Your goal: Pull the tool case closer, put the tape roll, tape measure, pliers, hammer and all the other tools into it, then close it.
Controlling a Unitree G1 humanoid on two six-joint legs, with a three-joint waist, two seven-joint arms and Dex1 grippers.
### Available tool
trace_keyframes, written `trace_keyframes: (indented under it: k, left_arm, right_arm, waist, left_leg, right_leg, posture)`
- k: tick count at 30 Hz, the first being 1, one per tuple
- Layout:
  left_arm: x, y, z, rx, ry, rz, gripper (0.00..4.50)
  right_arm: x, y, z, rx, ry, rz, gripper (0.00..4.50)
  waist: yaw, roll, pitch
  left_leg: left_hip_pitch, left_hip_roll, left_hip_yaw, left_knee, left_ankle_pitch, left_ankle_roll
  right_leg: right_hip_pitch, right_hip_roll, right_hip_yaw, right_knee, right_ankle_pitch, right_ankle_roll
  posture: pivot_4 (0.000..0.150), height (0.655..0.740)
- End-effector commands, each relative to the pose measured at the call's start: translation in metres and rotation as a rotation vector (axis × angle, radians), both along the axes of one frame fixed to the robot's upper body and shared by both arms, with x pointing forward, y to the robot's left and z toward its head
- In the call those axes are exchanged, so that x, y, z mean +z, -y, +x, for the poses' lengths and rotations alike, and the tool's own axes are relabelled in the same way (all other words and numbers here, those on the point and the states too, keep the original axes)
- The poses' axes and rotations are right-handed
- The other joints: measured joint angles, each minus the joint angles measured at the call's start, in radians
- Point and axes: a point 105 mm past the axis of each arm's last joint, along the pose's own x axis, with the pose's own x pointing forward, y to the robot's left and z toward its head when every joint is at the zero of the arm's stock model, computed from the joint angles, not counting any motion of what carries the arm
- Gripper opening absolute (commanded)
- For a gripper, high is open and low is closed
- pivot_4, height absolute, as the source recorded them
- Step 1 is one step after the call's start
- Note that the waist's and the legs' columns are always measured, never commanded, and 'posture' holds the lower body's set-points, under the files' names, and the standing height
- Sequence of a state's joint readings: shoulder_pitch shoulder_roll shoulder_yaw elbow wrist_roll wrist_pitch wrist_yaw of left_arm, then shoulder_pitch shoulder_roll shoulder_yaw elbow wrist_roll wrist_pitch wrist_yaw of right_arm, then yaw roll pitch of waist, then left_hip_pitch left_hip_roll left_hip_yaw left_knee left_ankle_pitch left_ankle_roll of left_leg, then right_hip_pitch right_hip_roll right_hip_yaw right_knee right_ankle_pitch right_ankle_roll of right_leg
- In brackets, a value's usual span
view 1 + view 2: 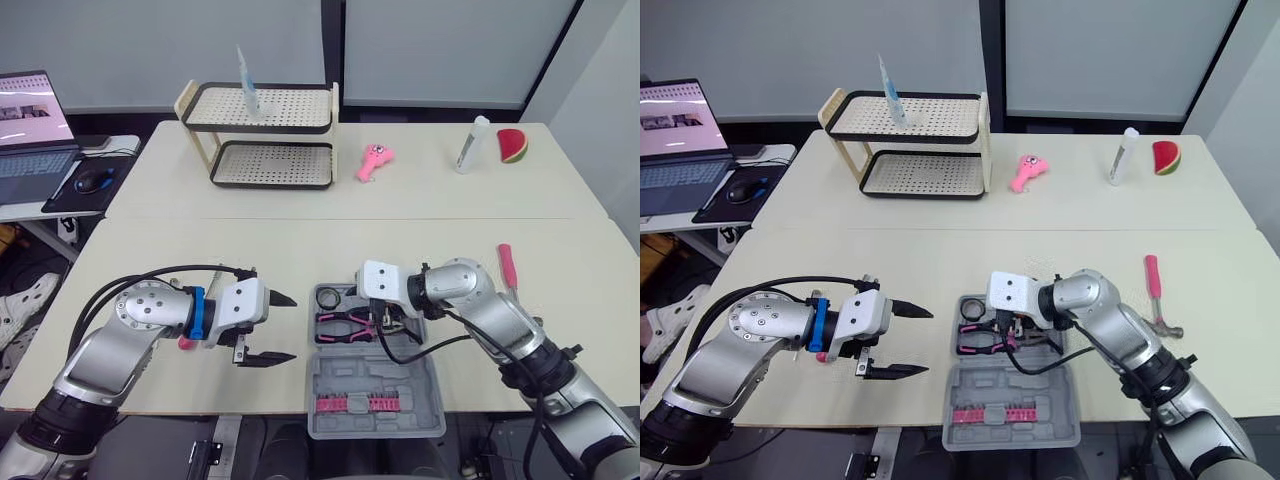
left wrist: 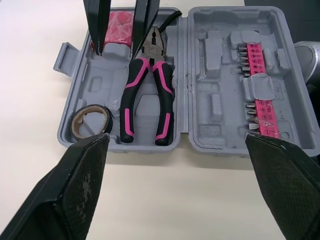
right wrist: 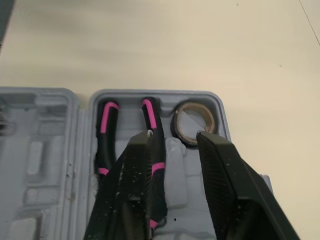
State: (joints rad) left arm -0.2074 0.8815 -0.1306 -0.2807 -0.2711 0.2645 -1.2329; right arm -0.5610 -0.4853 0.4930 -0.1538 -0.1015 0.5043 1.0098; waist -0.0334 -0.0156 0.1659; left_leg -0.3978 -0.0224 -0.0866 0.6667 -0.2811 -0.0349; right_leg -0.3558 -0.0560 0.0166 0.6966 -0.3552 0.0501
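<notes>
Jaws on the left gripper [image 1: 288, 327] stand spread wide and empty. The open grey plastic tool case [image 1: 372, 378] lies just off their tips to the right, with the black tape roll [image 1: 333, 297] and the pink-handled pliers [image 1: 345, 325] seated in it. Over that tray the right gripper [image 3: 175, 136] hangs with its jaws parted, gripping nothing. Further right of them the pink-handled hammer [image 1: 1153, 285] lies on the cream table [image 1: 250, 250], handle running away from the robot. The right arm is clearly nearer, and bare tabletop around the hammer leaves room to approach.

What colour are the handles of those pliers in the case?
The pliers have pink-and-black handles, clearest in the left wrist view.
</notes>
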Motion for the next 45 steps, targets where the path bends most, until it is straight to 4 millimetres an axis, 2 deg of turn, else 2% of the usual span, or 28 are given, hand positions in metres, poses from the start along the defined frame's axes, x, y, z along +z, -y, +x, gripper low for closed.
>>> trace_keyframes:
  k: [1, 6, 14, 17, 19, 22, 26, 30, 34, 37, 41, 45]
  left_arm:
    - [0.008, 0.003, -0.002, -0.013, 0.030, -0.012, 4.50]
    - [0.008, 0.004, -0.002, -0.008, 0.029, -0.012, 4.50]
    - [0.006, 0.004, -0.004, -0.002, 0.025, -0.014, 4.50]
    - [0.005, 0.004, -0.005, 0.005, 0.023, -0.015, 4.50]
    - [0.004, 0.003, -0.005, 0.008, 0.022, -0.016, 4.50]
    - [0.003, 0.002, -0.006, 0.014, 0.021, -0.017, 4.50]
    - [0.002, -0.004, -0.007, 0.040, 0.019, -0.025, 4.50]
    - [0.002, -0.013, -0.008, 0.080, 0.025, -0.035, 4.50]
    - [-0.003, -0.028, -0.005, 0.162, 0.052, -0.024, 4.50]
    - [-0.011, -0.030, -0.009, 0.162, 0.044, -0.025, 4.50]
    - [-0.031, -0.029, -0.017, 0.161, -0.013, -0.028, 3.60]
    - [-0.056, -0.029, -0.022, 0.150, -0.050, 0.023, 2.28]
  right_arm:
    - [-0.001, -0.007, 0.003, 0.001, 0.034, 0.000, 0.75]
    - [-0.019, -0.006, 0.004, -0.009, 0.017, -0.034, 0.02]
    - [-0.050, 0.004, 0.005, -0.013, -0.004, -0.126, 0.01]
    - [-0.068, 0.008, 0.000, 0.000, -0.022, -0.181, 0.01]
    - [-0.071, 0.007, 0.000, 0.004, -0.020, -0.185, 0.01]
    - [-0.066, 0.002, 0.001, 0.015, 0.005, -0.152, 0.01]
    - [-0.032, -0.007, 0.008, 0.012, 0.081, -0.011, 0.01]
    - [0.005, 0.000, 0.004, 0.020, 0.125, 0.111, 0.01]
    - [0.031, 0.037, -0.006, 0.001, 0.163, 0.143, 0.01]
    - [0.033, 0.064, -0.019, -0.003, 0.156, 0.120, 0.01]
    - [0.011, 0.111, -0.045, -0.055, 0.058, 0.006, 0.00]
    - [-0.011, 0.147, -0.050, -0.164, 0.008, -0.097, 0.00]
  waist:
    - [-0.001, 0.000, 0.000]
    - [-0.001, 0.000, 0.000]
    - [-0.001, 0.000, 0.000]
    - [-0.001, 0.000, -0.001]
    - [-0.001, 0.000, -0.002]
    - [-0.001, 0.000, -0.002]
    - [-0.002, 0.000, -0.002]
    - [0.000, 0.001, -0.002]
    - [0.006, 0.000, -0.002]
    - [0.008, 0.000, -0.002]
    - [0.007, 0.000, -0.002]
    - [0.002, 0.000, -0.002]
  left_leg:
    - [0.000, 0.000, 0.000, 0.000, 0.000, 0.000]
    - [0.000, 0.000, 0.000, 0.000, 0.002, -0.004]
    - [0.000, 0.000, 0.001, 0.000, 0.002, -0.004]
    - [0.000, 0.000, 0.001, 0.000, 0.002, -0.004]
    - [0.002, 0.000, 0.001, -0.001, 0.002, -0.003]
    - [0.004, 0.000, 0.001, -0.001, 0.001, -0.002]
    - [0.005, 0.001, 0.001, -0.001, 0.000, 0.000]
    - [0.003, 0.000, 0.001, -0.001, 0.000, 0.000]
    - [0.002, 0.000, 0.001, -0.001, 0.000, 0.000]
    - [0.002, -0.001, 0.001, -0.001, 0.000, 0.000]
    - [0.002, 0.000, 0.001, -0.002, 0.000, 0.000]
    - [0.003, 0.000, 0.003, -0.002, 0.000, 0.001]
  right_leg:
    - [0.000, 0.000, 0.000, 0.000, 0.000, 0.000]
    - [-0.001, 0.000, 0.000, 0.000, 0.000, 0.000]
    - [-0.001, 0.000, 0.001, 0.000, 0.000, 0.000]
    - [0.000, 0.000, 0.000, 0.000, 0.000, 0.000]
    - [0.001, 0.000, 0.000, 0.000, 0.000, 0.000]
    - [0.003, 0.000, 0.001, 0.000, 0.000, 0.000]
    - [0.003, 0.001, 0.001, 0.000, 0.000, 0.000]
    - [0.001, 0.000, 0.001, 0.000, 0.000, 0.000]
    - [0.002, -0.001, 0.000, -0.001, 0.000, 0.000]
    - [0.003, -0.002, 0.000, -0.002, 0.000, 0.000]
    - [0.003, -0.002, 0.000, -0.003, 0.000, 0.000]
    - [0.004, -0.001, 0.002, -0.002, 0.000, 0.000]
  posture:
    - [0.150, 0.7290]
    - [0.150, 0.7290]
    - [0.150, 0.7290]
    - [0.150, 0.7290]
    - [0.150, 0.7290]
    - [0.150, 0.7290]
    - [0.150, 0.7290]
    - [0.150, 0.7290]
    - [0.150, 0.7290]
    - [0.150, 0.7290]
    - [0.150, 0.7290]
    - [0.150, 0.7290]
